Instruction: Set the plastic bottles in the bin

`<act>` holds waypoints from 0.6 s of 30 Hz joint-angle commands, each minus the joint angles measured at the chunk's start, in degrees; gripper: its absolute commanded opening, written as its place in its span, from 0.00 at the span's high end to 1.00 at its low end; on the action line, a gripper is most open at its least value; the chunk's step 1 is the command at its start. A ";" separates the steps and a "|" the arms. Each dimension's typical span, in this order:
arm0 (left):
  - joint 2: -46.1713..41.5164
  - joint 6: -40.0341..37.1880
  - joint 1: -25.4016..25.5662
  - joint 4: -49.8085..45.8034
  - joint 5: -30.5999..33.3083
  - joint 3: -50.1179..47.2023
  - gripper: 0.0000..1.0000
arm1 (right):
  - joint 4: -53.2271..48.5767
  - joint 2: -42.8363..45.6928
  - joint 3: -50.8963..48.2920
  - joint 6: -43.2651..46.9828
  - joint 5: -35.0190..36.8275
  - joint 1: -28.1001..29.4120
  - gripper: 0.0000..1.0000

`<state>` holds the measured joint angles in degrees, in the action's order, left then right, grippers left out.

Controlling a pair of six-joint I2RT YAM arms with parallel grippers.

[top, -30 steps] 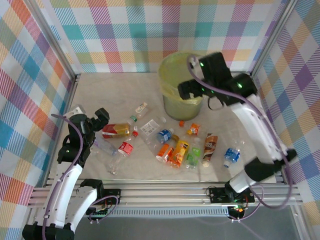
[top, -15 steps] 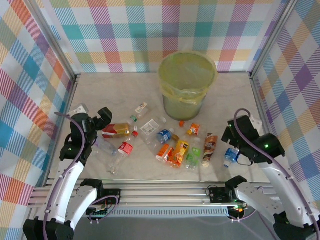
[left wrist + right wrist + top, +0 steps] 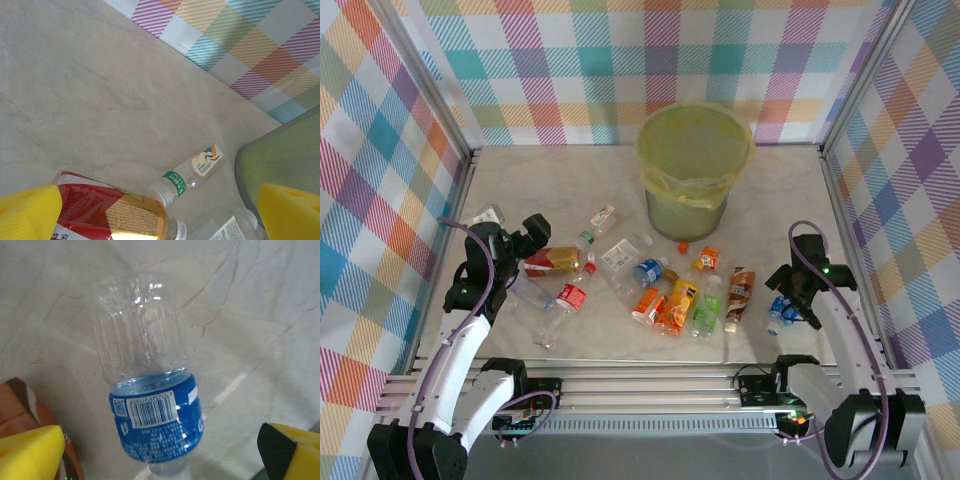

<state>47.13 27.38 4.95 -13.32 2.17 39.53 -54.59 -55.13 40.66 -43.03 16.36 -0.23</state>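
Pale marbled tabletop [image 3: 550, 185] boxed in by pastel checked cloth walls [image 3: 570, 70]. Small clear plastic bottles [image 3: 675, 303] lie strewn on it in front of the round olive-green, bag-lined bin [image 3: 694, 170].

The blue-labelled bottle [image 3: 155, 425] loses its cap end at the frame's edge, and the red-and-amber labelled bottle [image 3: 110, 212] is cropped too. The right gripper [image 3: 792, 298] is spread wide astride the blue one — yellow foam pads [image 3: 30, 452] clear of it. The left gripper [image 3: 527, 240] is equally wide at the red one; it is well clear of the bottle.
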 commanded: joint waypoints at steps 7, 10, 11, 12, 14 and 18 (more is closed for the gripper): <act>0.02 -0.67 -0.73 1.81 0.10 -0.74 0.00 | 12.65 -6.01 -5.05 1.48 -5.98 -3.41 0.01; 0.52 -0.64 -0.69 1.85 -0.22 -0.40 0.00 | 14.58 -8.73 -6.05 1.37 -5.99 -4.22 0.03; 0.63 -0.62 -0.73 1.89 -0.21 -0.28 0.00 | 15.29 -9.61 -6.36 1.45 -5.97 -4.47 0.05; 0.80 -0.58 -0.73 1.81 -0.23 -0.21 0.00 | 15.89 -10.37 -6.57 1.32 -6.45 -4.78 0.06; 0.98 -0.44 -0.73 1.81 -0.17 -0.09 0.00 | 17.53 -11.95 -7.08 1.24 -7.27 -5.07 0.09; 1.28 -0.40 -0.73 1.38 -0.50 0.28 0.00 | 19.53 -14.65 -7.27 0.85 -7.36 -5.35 0.17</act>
<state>48.31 27.42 4.95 -13.32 2.15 39.51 -38.06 -68.45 34.11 -42.44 10.11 -5.15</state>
